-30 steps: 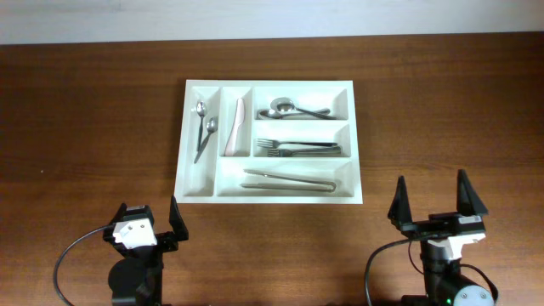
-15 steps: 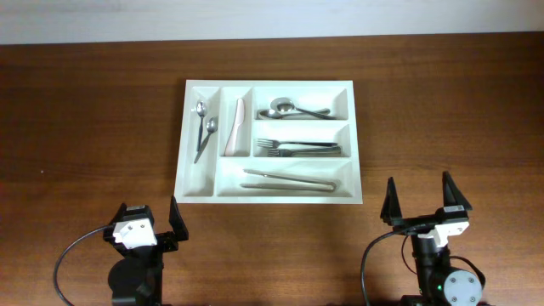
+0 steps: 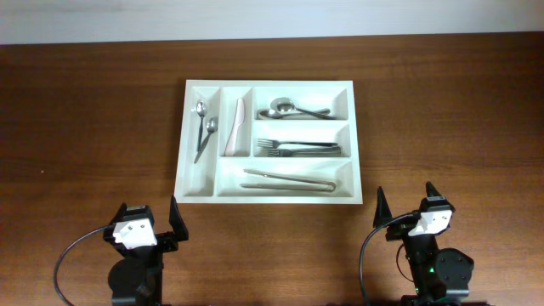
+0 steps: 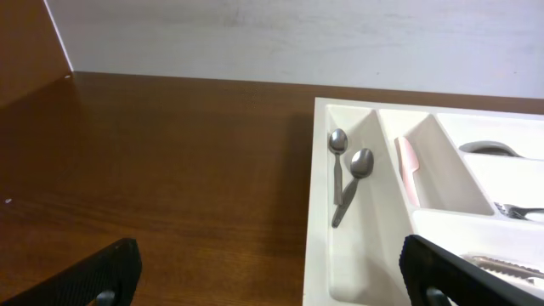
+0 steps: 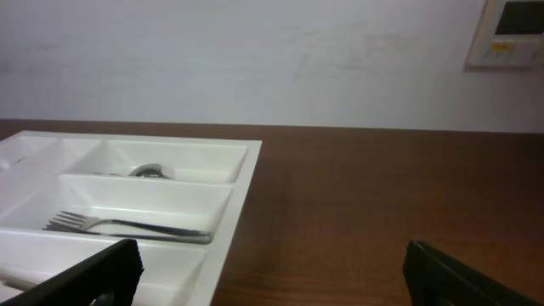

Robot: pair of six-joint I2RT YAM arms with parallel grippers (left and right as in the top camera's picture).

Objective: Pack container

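Overhead shows rectangular white container (image 3: 192,177) on woodgrain table (image 3: 85,110)

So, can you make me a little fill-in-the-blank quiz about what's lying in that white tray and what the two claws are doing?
The tray holds ____ small spoons in its leftmost compartment.
The forks lie in the ____ of the three long compartments.
The long compartment nearest the arms holds a pair of ____.
The left gripper and right gripper are both ____ and hold nothing.
Missing words: two; middle; tongs; open.
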